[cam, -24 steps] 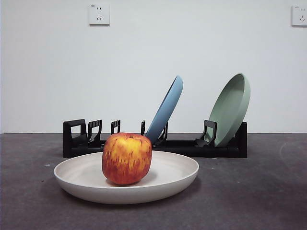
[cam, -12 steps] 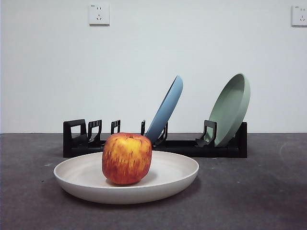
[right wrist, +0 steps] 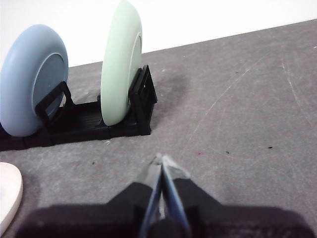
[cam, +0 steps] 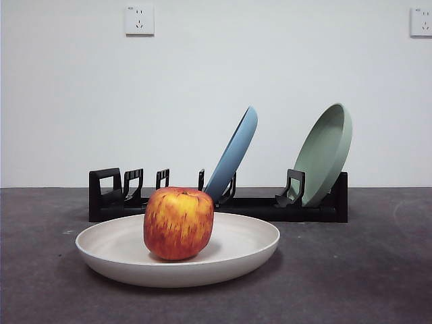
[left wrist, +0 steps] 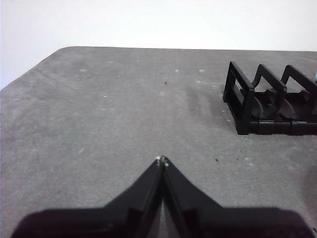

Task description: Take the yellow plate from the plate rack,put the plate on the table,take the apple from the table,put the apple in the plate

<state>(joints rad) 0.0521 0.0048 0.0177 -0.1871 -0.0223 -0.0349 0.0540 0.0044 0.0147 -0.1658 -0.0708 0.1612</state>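
Both pairs of fingers are pressed together with nothing between them, and neither reaches into the front view. Beyond the left gripper (left wrist: 162, 159) lies bare table (left wrist: 99, 109), and the blocky loop end of the plate rack (left wrist: 267, 106) sits well ahead of its tips and off to one side. That arm is held low and level over the surface, its tips clear of everything.

Ahead of the right gripper (right wrist: 162, 161), the other end of the rack holds the sage-green plate (right wrist: 120, 64) standing on edge, with the blue plate (right wrist: 30, 79) a slot further along. Only a pale sliver of the yellow plate (right wrist: 9, 196) shows at the frame's edge (well off to the side of these tips, not touching them). This arm too hangs low, angled slightly down at the table.

From the front, the yellow plate (cam: 236, 253) lies flat on the table before the rack, and the apple (cam: 178, 223) sits upright inside it, at about the plate's middle, apart from either gripper.
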